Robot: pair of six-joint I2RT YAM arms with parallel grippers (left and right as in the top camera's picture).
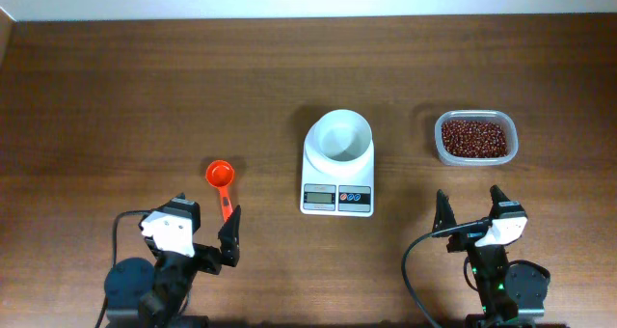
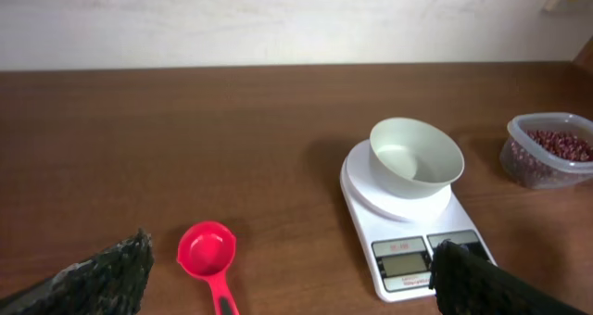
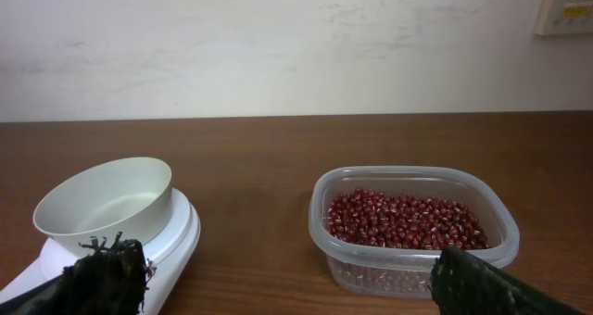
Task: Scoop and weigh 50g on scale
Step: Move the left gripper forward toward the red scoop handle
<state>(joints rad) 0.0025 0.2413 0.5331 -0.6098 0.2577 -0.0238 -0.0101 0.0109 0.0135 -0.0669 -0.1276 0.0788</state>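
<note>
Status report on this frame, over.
Left gripper, right gripper: jaws open, empty. Scale mid-table, bowl empty. Red scoop on table near left gripper. Nothing blocking.

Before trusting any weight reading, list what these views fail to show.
1. Grey LCD display of the small white digital kitchen scale: digits too small overhead, blurred in the left wrist view.
2. Blue and red round buttons: partly behind the left arm's fingers in that view.
3. Red plastic measuring scoop: handle end cut off by that view's bottom edge.
4. Scale's front: hidden by the right arm's fingers in the right wrist view.
</note>
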